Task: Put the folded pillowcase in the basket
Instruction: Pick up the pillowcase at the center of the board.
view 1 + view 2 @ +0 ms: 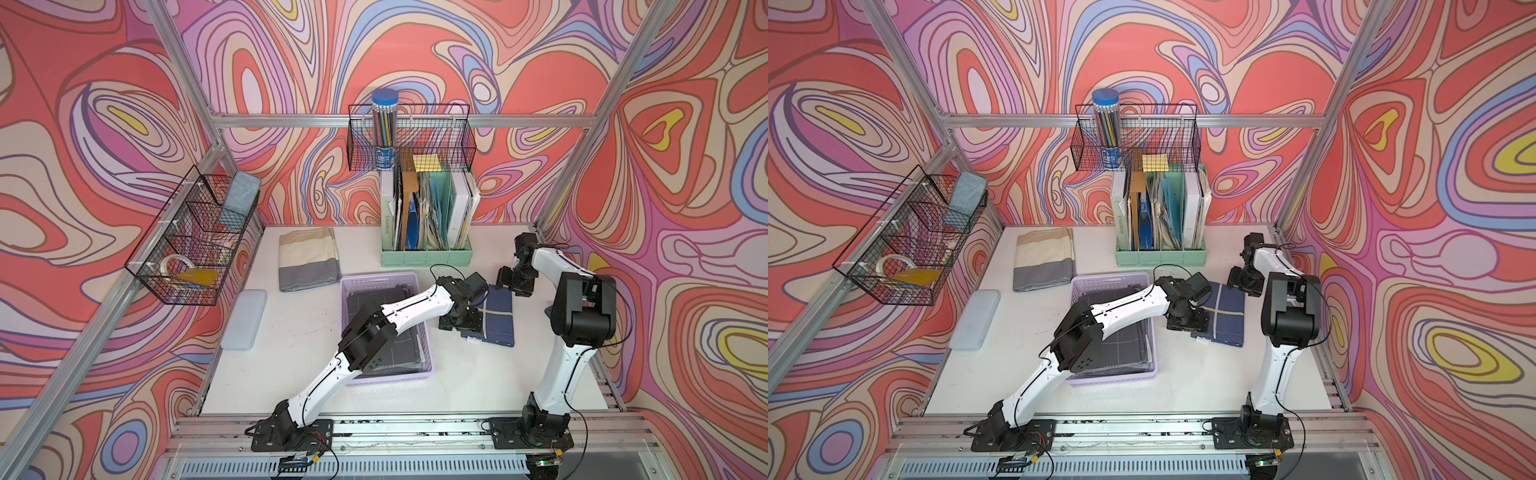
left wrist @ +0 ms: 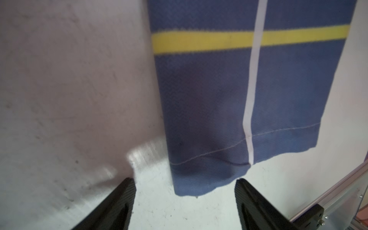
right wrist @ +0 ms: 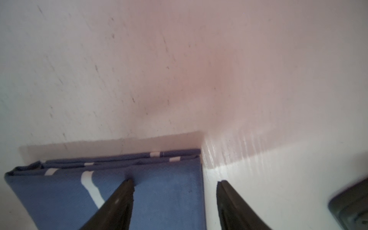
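Folded pillowcase (image 1: pixel 500 318): navy, finely woven cloth with one yellow band crossed by a thin white stripe and a stitched hem. It is folded to a flat oblong of several layers, whose stacked edges show in the right wrist view. It lies flat on the table (image 1: pixel 457 386), outside the basket (image 1: pixel 376 279) and just beside its right wall, with a narrow strip of bare top between them. Its long axis runs from the back of the table toward the front, roughly parallel to the basket's long sides. Basket: shallow lilac plastic, rectangular, with perforated walls and rounded corners. It holds a dark grey cloth (image 1: pixel 409 353) with thin pale grid lines, lying flat, and the left arm (image 1: pixel 415 303) crosses above it. Left hand (image 2: pixel 185 189): released, with fingers (image 2: pixel 123 199) spread wide at the pillowcase's near left corner; the corner sits in the gap and neither finger grips it. Right hand (image 3: pixel 175 185): released, at the pillowcase's far end. One finger (image 3: pixel 123 195) presses its tip on the top layer, and its partner stands over bare table past the cloth's side edge. Table: white, matt, scuffed with dark flecks, with open room in front of the pillowcase and the basket. Elsewhere: a beige-and-grey striped folded cloth (image 1: pixel 307 257) at back left, well apart, and a mint-green file holder (image 1: pixel 426 254) behind the basket.
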`<state>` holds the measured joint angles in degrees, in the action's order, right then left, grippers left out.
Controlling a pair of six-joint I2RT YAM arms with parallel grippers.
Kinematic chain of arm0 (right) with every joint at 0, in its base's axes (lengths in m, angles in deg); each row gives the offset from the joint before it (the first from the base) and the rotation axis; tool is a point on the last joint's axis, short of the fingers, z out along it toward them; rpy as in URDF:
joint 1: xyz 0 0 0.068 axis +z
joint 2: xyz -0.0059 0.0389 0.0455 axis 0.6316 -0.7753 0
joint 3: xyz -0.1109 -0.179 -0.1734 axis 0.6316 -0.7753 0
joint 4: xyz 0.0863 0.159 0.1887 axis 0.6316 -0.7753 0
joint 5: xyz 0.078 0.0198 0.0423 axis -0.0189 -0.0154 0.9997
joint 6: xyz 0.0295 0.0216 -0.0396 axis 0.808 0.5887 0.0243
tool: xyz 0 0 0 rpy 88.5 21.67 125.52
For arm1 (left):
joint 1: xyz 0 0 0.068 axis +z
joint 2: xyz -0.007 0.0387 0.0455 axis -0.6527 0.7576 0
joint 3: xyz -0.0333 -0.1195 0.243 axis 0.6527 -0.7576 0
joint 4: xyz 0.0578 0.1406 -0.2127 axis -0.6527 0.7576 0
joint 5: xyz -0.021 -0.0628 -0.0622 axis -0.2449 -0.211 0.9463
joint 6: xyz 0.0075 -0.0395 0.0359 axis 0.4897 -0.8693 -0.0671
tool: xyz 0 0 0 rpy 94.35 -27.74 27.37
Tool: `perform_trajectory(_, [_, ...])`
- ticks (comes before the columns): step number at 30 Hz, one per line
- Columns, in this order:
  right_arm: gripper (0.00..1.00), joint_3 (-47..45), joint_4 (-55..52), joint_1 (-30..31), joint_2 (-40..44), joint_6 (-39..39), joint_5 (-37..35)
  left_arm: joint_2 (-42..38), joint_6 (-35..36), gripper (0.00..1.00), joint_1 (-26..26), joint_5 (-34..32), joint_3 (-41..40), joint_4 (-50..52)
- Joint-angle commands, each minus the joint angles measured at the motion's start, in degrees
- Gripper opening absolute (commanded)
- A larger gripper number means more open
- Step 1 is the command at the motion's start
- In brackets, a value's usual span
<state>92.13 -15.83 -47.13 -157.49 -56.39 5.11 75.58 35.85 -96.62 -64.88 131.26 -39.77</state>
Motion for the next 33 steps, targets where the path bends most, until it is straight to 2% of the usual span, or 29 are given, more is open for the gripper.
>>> perform_trajectory(1, [0.65,-0.1,-0.8,-0.2,-2.9,-0.9,4.3,3.5,0.0,0.8,1.0,2.4,2.1,2.8])
perform_trajectory(5, [0.62,0.1,-1.9,-0.2,-5.7,-0.3,3.9,3.9,-0.7,0.7,1.0,6.1,2.2,1.5])
perform_trajectory(9, [0.59,-1.6,-2.6,-0.2,-5.0,0.7,1.7,3.2,-1.0,0.66,0.9,8.6,1.2,0.1])
perform_trajectory(12, [0.58,-3.2,-2.4,-0.2,-3.5,1.1,0.8,3.6,-0.3,0.53,0.7,10.3,1.4,0.0])
perform_trajectory(14, [0.54,-3.8,-2.2,-0.2,-3.9,1.2,0.7,4.2,-0.2,0.44,0.6,10.3,1.4,0.1])
perform_trajectory(15, [0.5,-3.8,-2.1,-0.2,-4.5,1.3,1.2,4.5,-0.3,0.37,0.7,10.6,1.4,-0.1])
perform_trajectory(19, [0.31,-4.6,-1.2,0.1,-5.2,1.5,2.5,5.7,-0.9,0.21,0.6,11.4,1.4,-1.2])
perform_trajectory(24, [0.0,-5.2,-0.3,0.4,-4.2,1.9,4.1,5.3,-0.3,0.02,0.8,10.3,1.4,-1.5])
perform_trajectory(28, [0.0,-6.7,2.5,0.8,-1.3,3.4,6.5,3.0,1.5,0.0,1.4,8.2,1.4,-0.7])
perform_trajectory(33, [0.0,-11.6,8.9,1.8,6.1,6.7,8.4,-1.6,4.8,0.0,2.0,5.2,2.0,1.2])
